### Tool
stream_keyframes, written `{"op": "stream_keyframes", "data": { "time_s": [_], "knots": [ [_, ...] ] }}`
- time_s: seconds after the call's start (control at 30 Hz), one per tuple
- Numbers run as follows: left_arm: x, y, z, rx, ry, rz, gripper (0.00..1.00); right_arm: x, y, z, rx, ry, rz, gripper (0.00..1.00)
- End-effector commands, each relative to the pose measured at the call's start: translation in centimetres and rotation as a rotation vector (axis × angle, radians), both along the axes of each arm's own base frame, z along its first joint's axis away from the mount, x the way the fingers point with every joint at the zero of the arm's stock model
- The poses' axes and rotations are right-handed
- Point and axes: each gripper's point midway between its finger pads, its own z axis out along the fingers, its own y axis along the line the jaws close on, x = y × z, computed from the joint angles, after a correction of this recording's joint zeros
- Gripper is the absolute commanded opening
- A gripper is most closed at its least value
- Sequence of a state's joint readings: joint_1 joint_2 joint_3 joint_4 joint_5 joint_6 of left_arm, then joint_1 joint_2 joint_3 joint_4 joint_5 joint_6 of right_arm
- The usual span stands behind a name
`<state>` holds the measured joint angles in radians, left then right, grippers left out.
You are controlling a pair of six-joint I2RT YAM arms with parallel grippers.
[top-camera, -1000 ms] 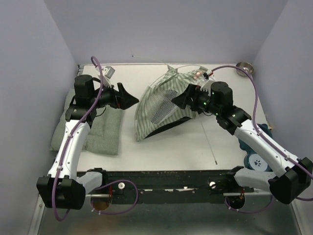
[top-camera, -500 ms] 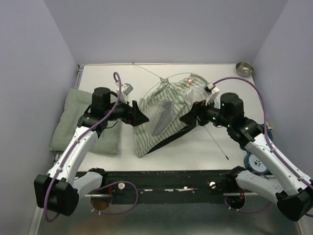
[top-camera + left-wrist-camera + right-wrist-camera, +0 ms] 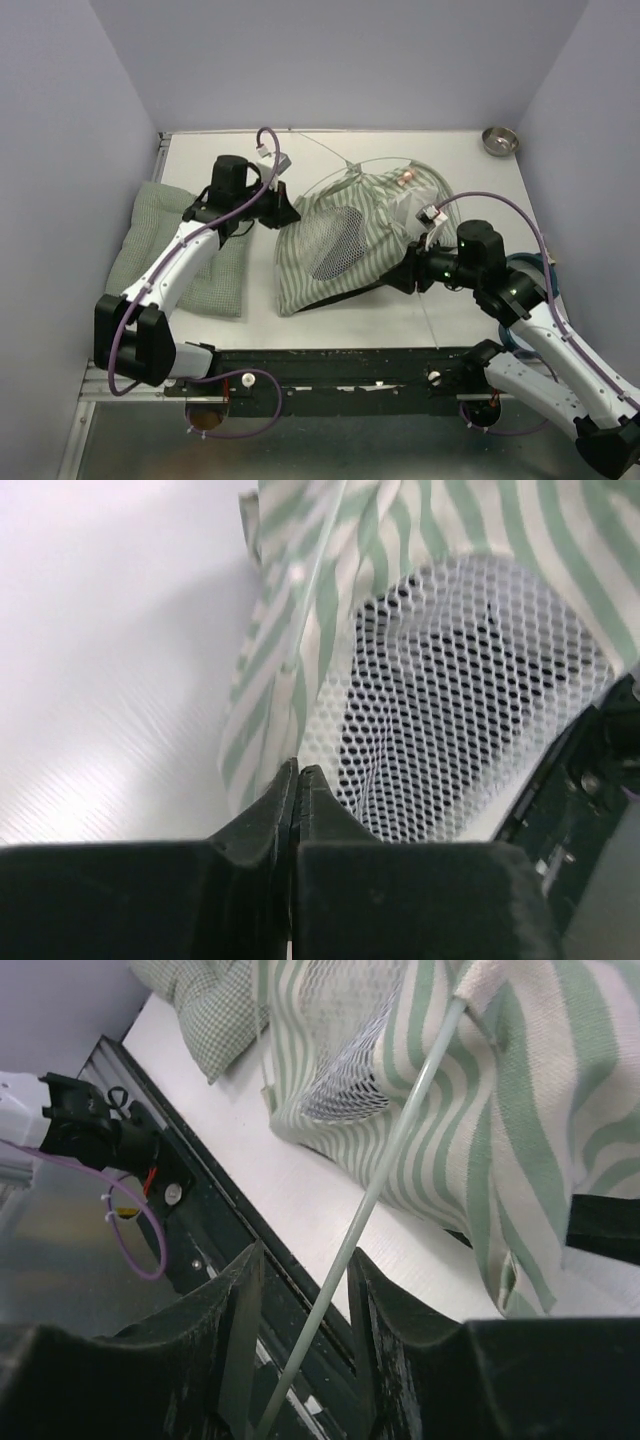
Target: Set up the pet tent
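The pet tent (image 3: pixel 350 240), green-and-white striped with a grey mesh window (image 3: pixel 335 245), lies half collapsed mid-table, a pink tag (image 3: pixel 405 178) near its top. A whitish pole (image 3: pixel 375 160) arcs over it. My left gripper (image 3: pixel 288 212) is at its upper left edge. In the left wrist view the jaws (image 3: pixel 297 770) are shut, tips against the striped fabric (image 3: pixel 300 610); nothing shows between them. My right gripper (image 3: pixel 405 275) is at the tent's lower right. Its jaws (image 3: pixel 305 1255) stand apart around a thin pole (image 3: pixel 375 1190), stopped by it.
A green checked cushion (image 3: pixel 190 270) lies left of the tent, under the left arm. A small metal bowl (image 3: pixel 501 140) sits at the back right corner. A blue paw-print item (image 3: pixel 535 275) lies by the right arm. A dark rail (image 3: pixel 330 360) runs along the front edge.
The left gripper swung toward the tent's upper left edge and shut. The right gripper dropped toward the front, its jaws narrowing round the pole. The tent spread rightward.
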<state>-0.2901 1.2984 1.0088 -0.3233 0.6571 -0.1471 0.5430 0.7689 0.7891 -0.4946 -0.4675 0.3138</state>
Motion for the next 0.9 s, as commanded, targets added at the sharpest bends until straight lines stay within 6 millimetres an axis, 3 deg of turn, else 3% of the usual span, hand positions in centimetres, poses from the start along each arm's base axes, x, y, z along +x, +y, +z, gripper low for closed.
{"op": "stream_keyframes", "data": {
  "time_s": [0.0, 0.07, 0.1, 0.13, 0.17, 0.2, 0.3, 0.4, 0.53, 0.63, 0.67, 0.73, 0.87],
  "knots": [
    [5.9, -0.9, 5.9, 0.029, -0.294, -0.014, 0.01, 2.2, 1.3, 1.1, 0.115, -0.066, -0.043, 0.01],
    [7.7, -1.2, 8.0, 0.045, -0.379, -0.035, 0.05, 4.4, 2.1, 3.4, 0.192, -0.138, -0.095, 0.01],
    [8.4, -1.3, 9.4, 0.051, -0.408, -0.037, 0.29, 5.5, 2.2, 4.4, 0.219, -0.147, -0.135, 0.01],
    [9.0, -1.4, 10.5, 0.055, -0.425, -0.049, 0.63, 6.6, 2.5, 5.5, 0.247, -0.148, -0.172, 0.01],
    [9.5, -1.0, 12.1, 0.053, -0.433, -0.04, 0.83, 7.8, 2.6, 6.2, 0.26, -0.143, -0.219, 0.01],
    [9.7, -0.6, 13.6, 0.041, -0.434, -0.027, 0.97, 8.8, 2.5, 6.4, 0.274, -0.119, -0.268, 0.01],
    [8.1, 1.0, 16.2, -0.027, -0.412, -0.05, 0.99, 11.6, 2.6, 6.5, 0.333, -0.064, -0.402, 0.01],
    [3.2, 0.6, 15.3, -0.129, -0.265, -0.133, 0.99, 13.2, 3.4, 6.6, 0.431, -0.056, -0.438, 0.01],
    [-5.3, -3.2, 12.9, -0.345, -0.023, -0.27, 0.98, 14.7, 5.1, 6.9, 0.422, -0.124, -0.365, 0.01],
    [-10.3, -6.0, 11.2, -0.445, 0.112, -0.325, 0.96, 14.0, 6.8, 8.0, 0.418, -0.266, -0.201, 0.01],
    [-11.2, -6.8, 11.7, -0.472, 0.111, -0.355, 0.95, 13.8, 7.2, 8.0, 0.41, -0.289, -0.159, 0.01],
    [-12.7, -7.7, 10.7, -0.458, 0.155, -0.392, 0.92, 13.5, 7.7, 8.1, 0.399, -0.329, -0.107, 0.01],
    [-13.6, -8.4, 8.8, -0.477, 0.227, -0.39, 0.85, 13.7, 8.3, 8.1, 0.399, -0.378, -0.069, 0.01]
  ]
}}
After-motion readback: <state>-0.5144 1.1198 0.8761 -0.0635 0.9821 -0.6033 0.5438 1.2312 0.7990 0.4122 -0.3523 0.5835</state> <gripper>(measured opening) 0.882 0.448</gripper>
